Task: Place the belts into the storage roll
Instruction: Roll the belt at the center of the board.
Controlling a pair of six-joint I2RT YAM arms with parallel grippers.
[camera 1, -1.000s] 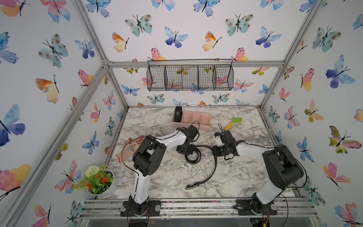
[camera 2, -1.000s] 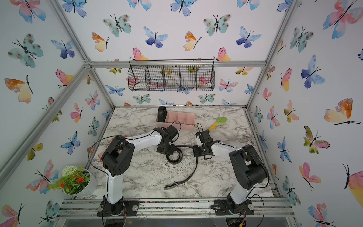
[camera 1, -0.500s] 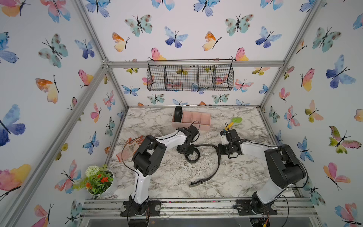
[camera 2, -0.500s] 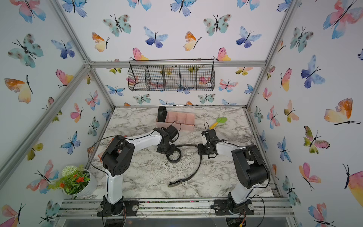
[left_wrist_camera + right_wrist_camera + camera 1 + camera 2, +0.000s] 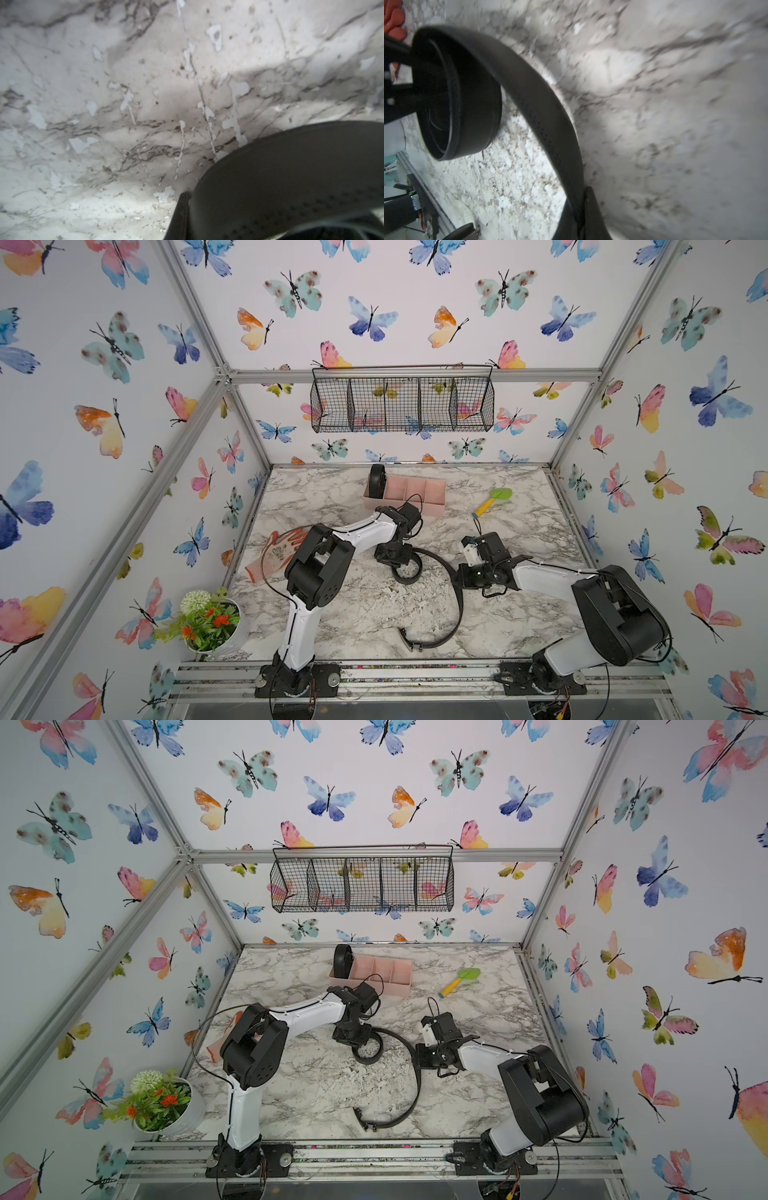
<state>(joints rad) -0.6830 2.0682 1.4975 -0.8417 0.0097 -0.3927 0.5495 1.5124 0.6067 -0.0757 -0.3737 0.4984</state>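
Note:
One black belt (image 5: 376, 481) stands rolled in the end compartment of the pale pink storage roll (image 5: 415, 491) at the back of the table, seen in both top views. The other belt (image 5: 455, 605) lies mid-table. Its far end is wound into a coil (image 5: 368, 1050), and its strap arcs round to the buckle (image 5: 409, 644) near the front edge. My left gripper (image 5: 392, 561) is shut on the coil's wall; one fingertip (image 5: 180, 214) presses against the coil (image 5: 291, 176). My right gripper (image 5: 460, 578) is shut on the strap (image 5: 546, 116), with a finger on each side.
A black wire basket (image 5: 401, 404) hangs on the back wall. A green and yellow toy shovel (image 5: 492, 499) lies right of the tray. An orange-pink glove (image 5: 276, 551) sits at the left edge, and a flower pot (image 5: 212, 624) at the front left corner.
My right gripper has carried the strap a little to the right and then toward the front, widening the arc. The buckle end slid rightward and frontward. The left gripper stayed at the coil.

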